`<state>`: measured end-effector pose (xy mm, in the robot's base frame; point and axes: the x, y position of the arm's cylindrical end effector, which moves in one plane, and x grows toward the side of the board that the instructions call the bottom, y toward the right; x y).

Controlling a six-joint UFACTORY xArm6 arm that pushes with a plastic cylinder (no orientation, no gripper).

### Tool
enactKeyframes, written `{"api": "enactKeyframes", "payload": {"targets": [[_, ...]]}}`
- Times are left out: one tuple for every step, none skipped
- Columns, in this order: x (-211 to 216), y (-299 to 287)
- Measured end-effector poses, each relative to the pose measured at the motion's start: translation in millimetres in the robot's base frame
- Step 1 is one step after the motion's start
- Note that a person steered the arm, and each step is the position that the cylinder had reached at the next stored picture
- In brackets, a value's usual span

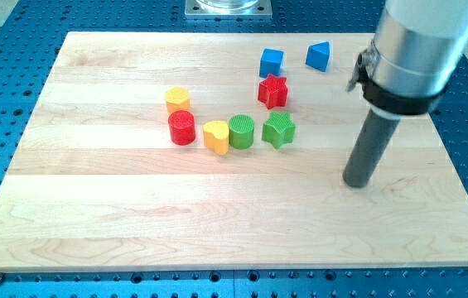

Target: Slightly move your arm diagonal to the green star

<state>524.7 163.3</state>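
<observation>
The green star (279, 129) lies a little right of the board's middle, at the right end of a row of blocks. My tip (356, 183) rests on the board to the star's right and lower, well apart from it. The rod rises from the tip to the arm's grey body at the view's top right. A green cylinder (242, 132) sits just left of the star, close to it. A red star (273, 91) lies above the green star.
A yellow heart (216, 136) and a red cylinder (182, 128) continue the row leftward. A yellow block (178, 100) sits above the red cylinder. A blue cube (272, 62) and a blue triangular block (319, 56) lie near the wooden board's (93, 207) top edge.
</observation>
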Motion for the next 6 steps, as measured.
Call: {"api": "enactKeyframes", "payload": {"targets": [[10.5,0.0],[10.7,0.0],[10.7,0.0],[10.4,1.1],[10.4,4.2],[10.4,6.0]]}}
